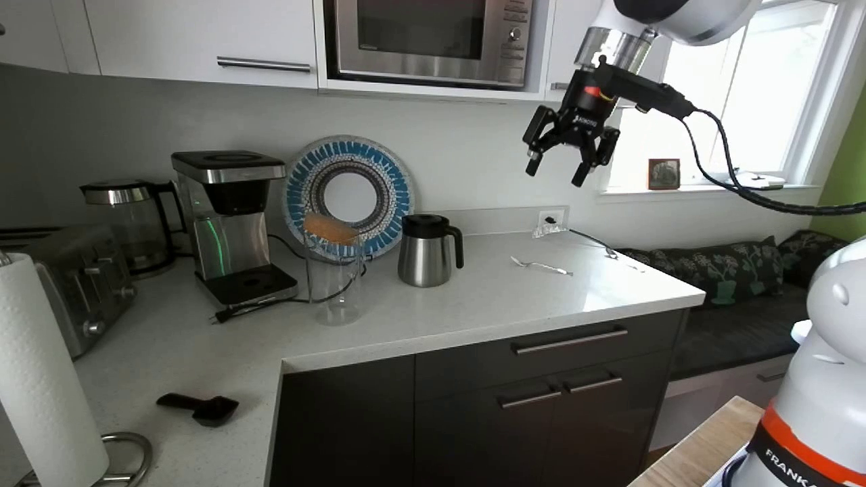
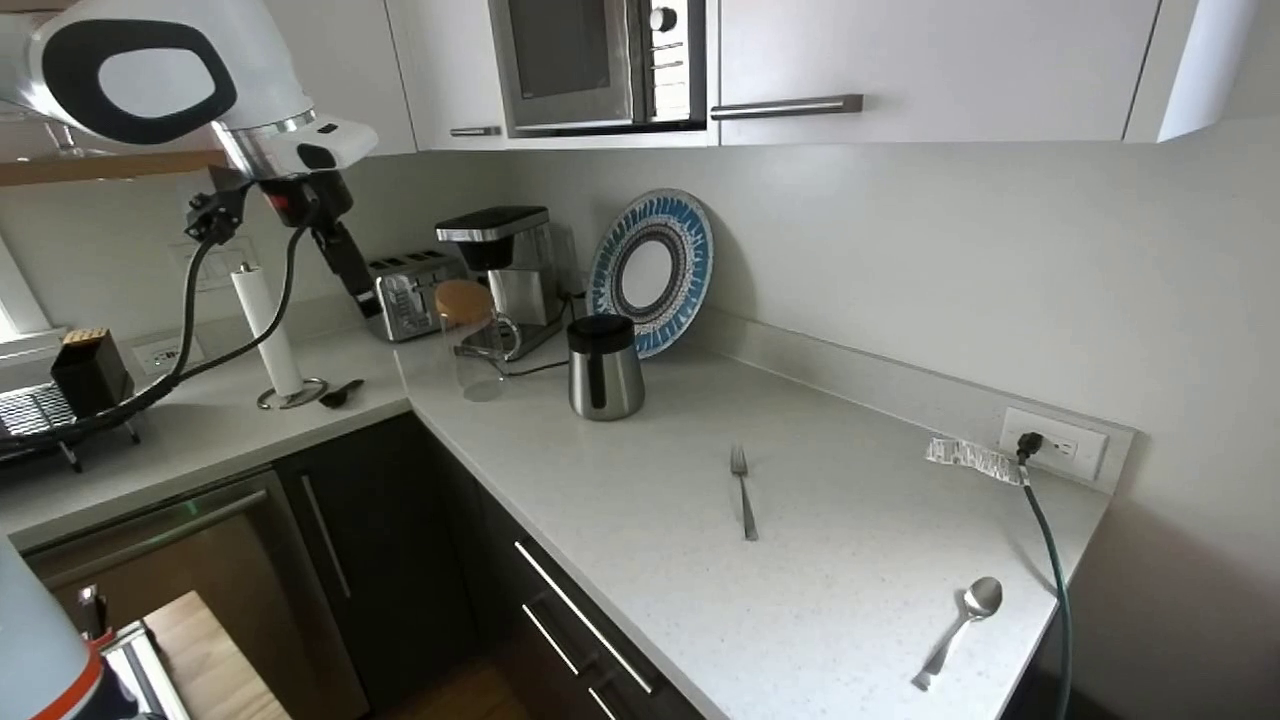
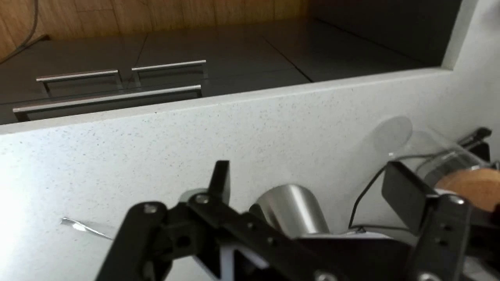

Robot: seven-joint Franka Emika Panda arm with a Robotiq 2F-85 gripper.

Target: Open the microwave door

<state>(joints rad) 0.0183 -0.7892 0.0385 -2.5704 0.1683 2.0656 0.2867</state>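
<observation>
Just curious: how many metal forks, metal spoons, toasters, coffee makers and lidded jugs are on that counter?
Metal fork: 1
Metal spoon: 1
Toaster: 1
Coffee maker: 1
Lidded jugs: 3 (steel jug, cork-topped glass jug, dark-lidded glass jug)
Total: 7

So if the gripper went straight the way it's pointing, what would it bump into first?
Probably the white countertop, since the open gripper points down at it, on a slant. The steel jug looks near that line, and depth is hard to judge, so I can't be sure.
</observation>
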